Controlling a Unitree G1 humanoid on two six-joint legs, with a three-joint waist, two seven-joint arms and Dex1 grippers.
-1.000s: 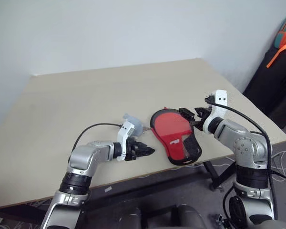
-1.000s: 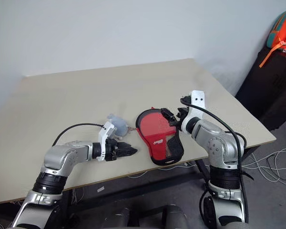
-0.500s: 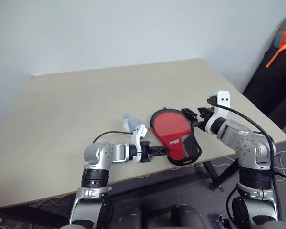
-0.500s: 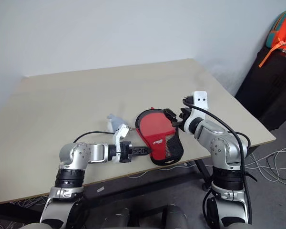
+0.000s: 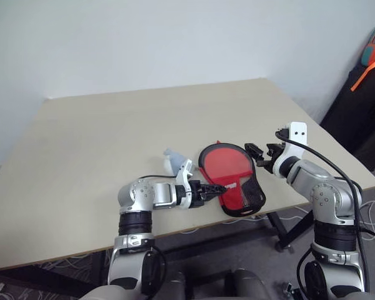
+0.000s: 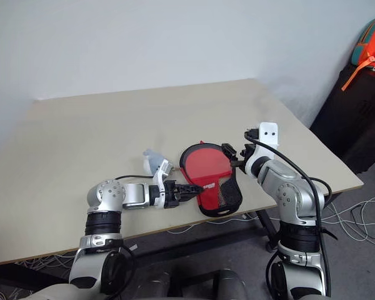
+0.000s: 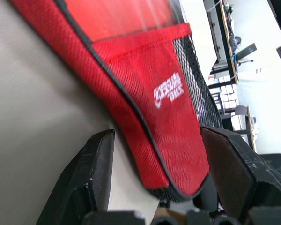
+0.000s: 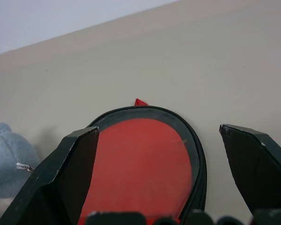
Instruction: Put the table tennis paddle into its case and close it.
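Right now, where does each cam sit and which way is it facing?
Head stereo pair: looks forward and down at the beige table; both arms show, flanking the red zip case.
Left wrist: along the open left pincer, at the case's logo side.
Right wrist: along the open right pincer, at the case's rounded end.
All share the case.

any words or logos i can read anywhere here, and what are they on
White logo with a line of smaller print under it, on the red outer fabric of the case beside its black mesh end: too blurred and skewed to read, so I can't quote it.
The same logo appears in the head views as a tiny white mark, too small to read.
No other text is visible on the table or the arms.
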